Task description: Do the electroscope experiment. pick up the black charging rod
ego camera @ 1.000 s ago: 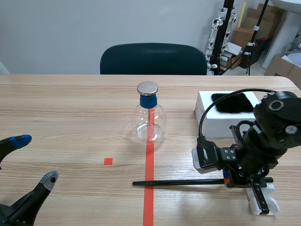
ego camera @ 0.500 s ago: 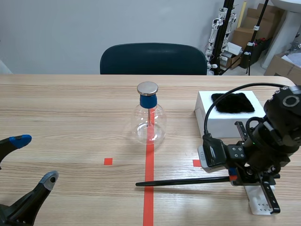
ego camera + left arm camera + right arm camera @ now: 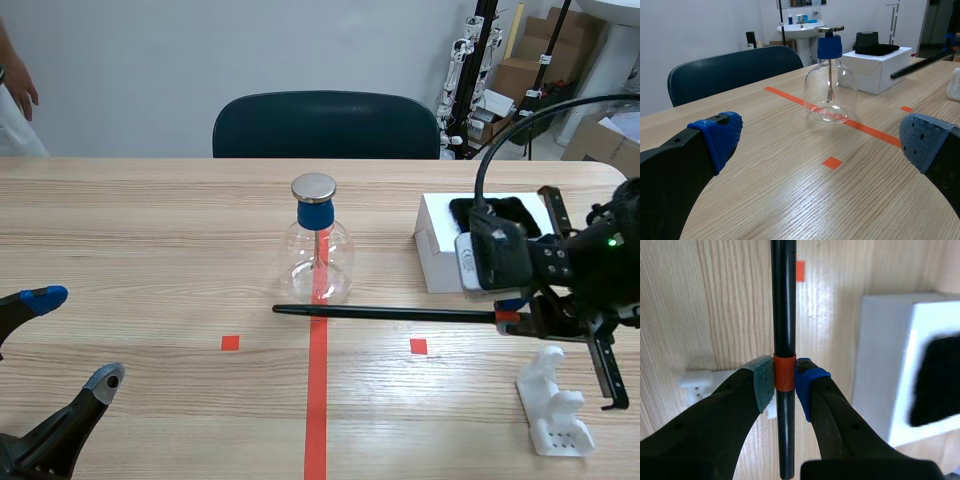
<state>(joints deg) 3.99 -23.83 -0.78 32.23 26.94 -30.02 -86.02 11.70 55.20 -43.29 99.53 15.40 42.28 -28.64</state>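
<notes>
Scene view, right pincer: We saw the right pincer (image 3: 515, 318) clenched on the long, thin black charging rod (image 3: 390, 313), which ran level from its fingers toward the table's middle.
Scene view, stand: A small white plastic stand (image 3: 552, 415) sat on the wooden table (image 3: 150, 230) below that pincer, apart from the rod, so we judged the rod lifted clear.
Scene view, left pincer: The left pincer (image 3: 75, 337) lay low and released, holding nothing, well apart from the rod.
Left wrist view: Its fingers stood wide apart. Ahead of them stood the clear glass flask electroscope (image 3: 830, 95) with its blue stopper, and the rod's free tip showed beyond it.
Right wrist view: Both pads pressed the rod's orange-red band (image 3: 785, 372) from either side, with the shaft running on ahead of the fingers. A white box (image 3: 885, 365) carrying a black cloth (image 3: 940, 380) lay beside the blue-padded finger.
Handling: We judged the rod light, stiff and smooth, so liable to slip or pivot. The band near one end looked like the proper hold. The long free end would swing widely and should be kept off the fragile flask.
</notes>
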